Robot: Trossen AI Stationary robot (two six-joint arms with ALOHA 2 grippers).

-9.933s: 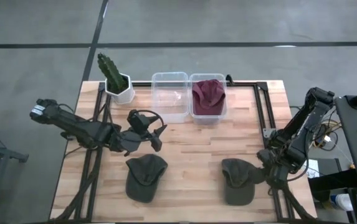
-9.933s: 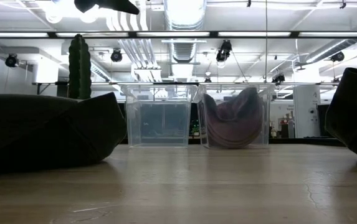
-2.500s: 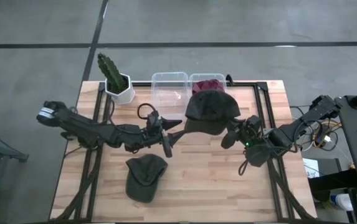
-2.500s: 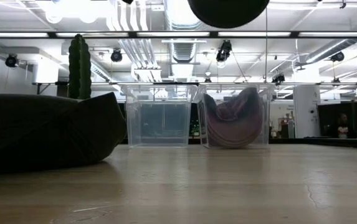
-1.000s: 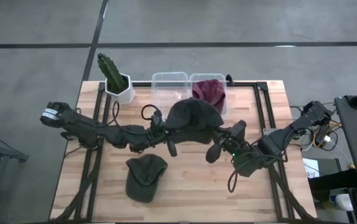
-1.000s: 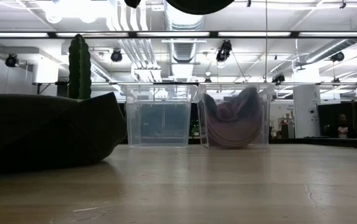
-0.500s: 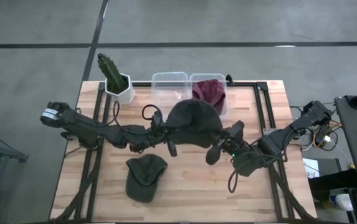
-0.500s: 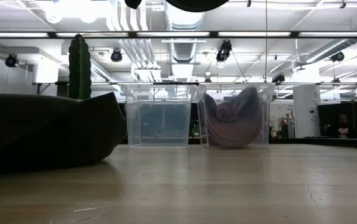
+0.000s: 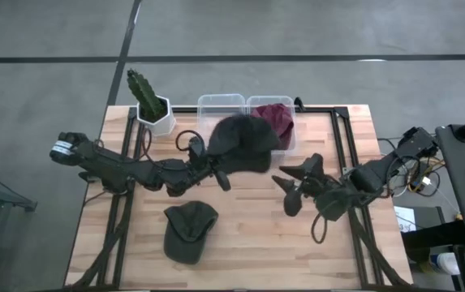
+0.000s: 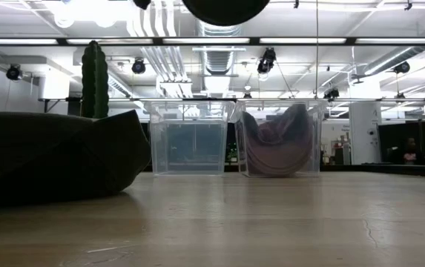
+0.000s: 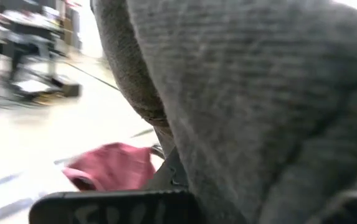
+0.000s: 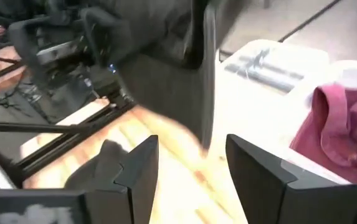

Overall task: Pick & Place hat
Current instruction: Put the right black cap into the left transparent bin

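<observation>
The left gripper point(image 9: 213, 167) is clamping tight on the dark hat point(image 9: 238, 143), holding it up in the air over the near edge of the two clear bins point(image 9: 221, 109). The right gripper point(image 9: 290, 183) is sitting clear of the hat beside it, fingers spread and empty. The maroon hat point(image 9: 274, 118) is lying in the right bin. Another dark hat point(image 9: 188, 230) is resting on the table point(image 9: 248, 235).

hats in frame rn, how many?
3: a dark hat held up by the left gripper over the clear bin, a maroon hat in the right bin, a dark hat on the table front-left.
</observation>
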